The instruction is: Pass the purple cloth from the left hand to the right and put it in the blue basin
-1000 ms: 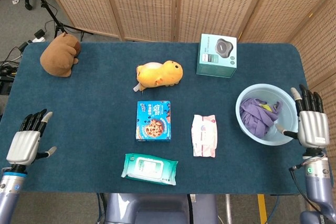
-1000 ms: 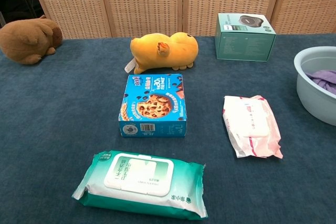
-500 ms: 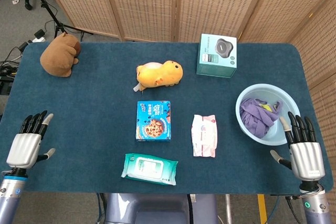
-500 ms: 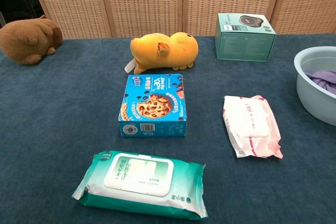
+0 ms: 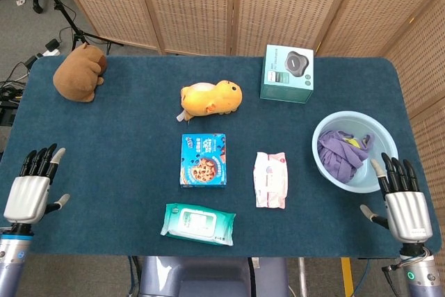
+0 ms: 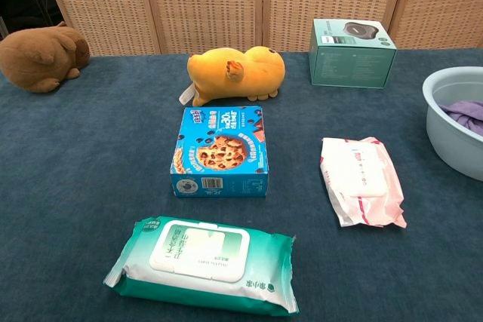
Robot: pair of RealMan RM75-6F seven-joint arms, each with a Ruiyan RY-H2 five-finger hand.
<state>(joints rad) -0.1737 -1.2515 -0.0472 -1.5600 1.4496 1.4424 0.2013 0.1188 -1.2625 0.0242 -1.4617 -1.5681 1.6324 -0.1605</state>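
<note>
With the cloth [image 5: 342,154] lying inside the basin [image 5: 322,134], the task is looking finished: the left hand [image 5: 29,193] is resting far left of the basin, fingers spread and empty, while the right hand [image 5: 402,203] is hovering just right of it, equally bare. Nothing is calling for more than parking both arms. A blue-carpeted table [image 5: 125,130] is bearing it all, wicker screens [image 5: 278,1] standing behind the basin.

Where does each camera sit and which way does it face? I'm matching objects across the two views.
Head view: high above the near edge, looking down on the whole table; left hand and right hand show, open.
Chest view: low at the near edge, facing the screens; no hands.
Shared: cookie box, blue basin holding purple cloth.
</note>
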